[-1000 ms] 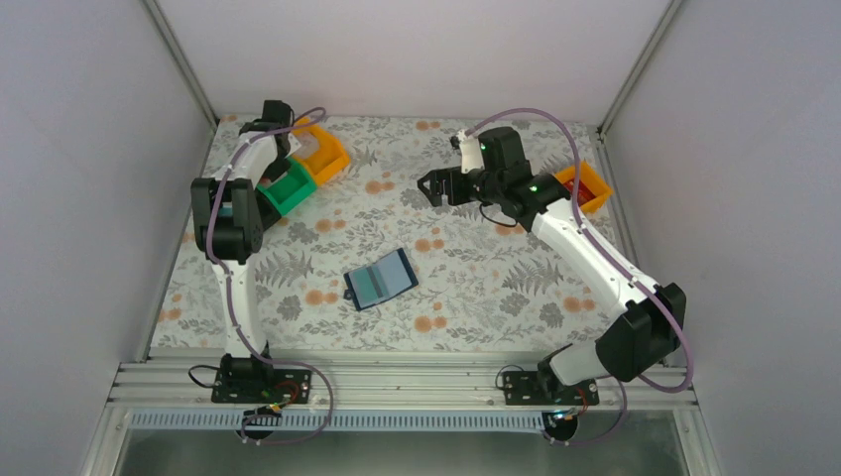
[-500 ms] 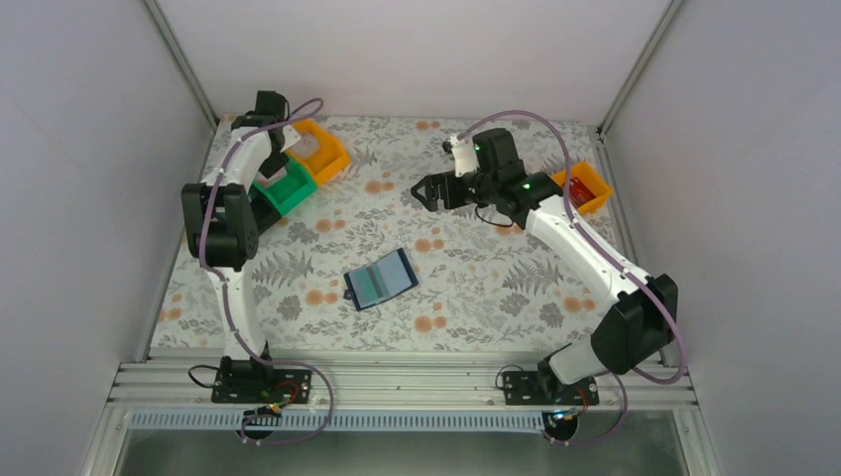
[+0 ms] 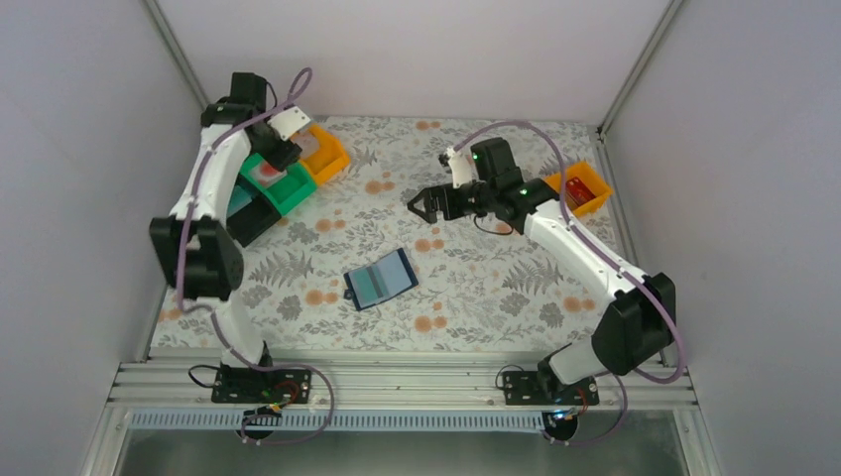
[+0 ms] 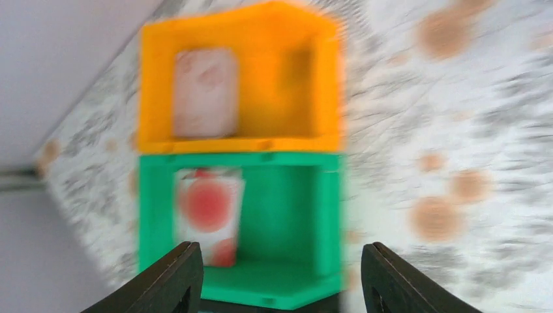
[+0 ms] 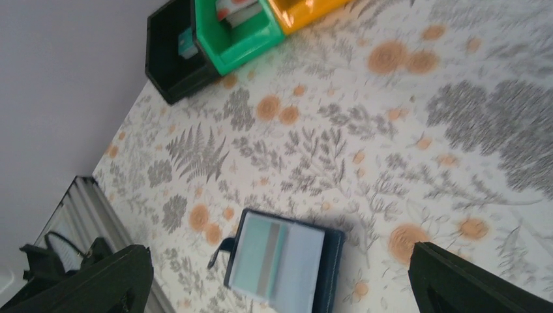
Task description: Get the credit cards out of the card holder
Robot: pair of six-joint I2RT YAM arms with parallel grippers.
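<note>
Two grippers, both spread and empty. The left gripper [image 4: 280,248] hangs over a green bin [image 4: 326,215] containing a red-spotted credit card [image 4: 207,215]; the adjoining orange bin [image 4: 319,85] contains a second card [image 4: 205,94]. The right gripper [image 3: 421,203] faces the card holder [image 3: 381,279], which lies open on the flowered table [image 3: 496,288].

Four bins [image 3: 295,194], one card holder [image 3: 381,279], at least two cards [image 4: 207,207]
</note>
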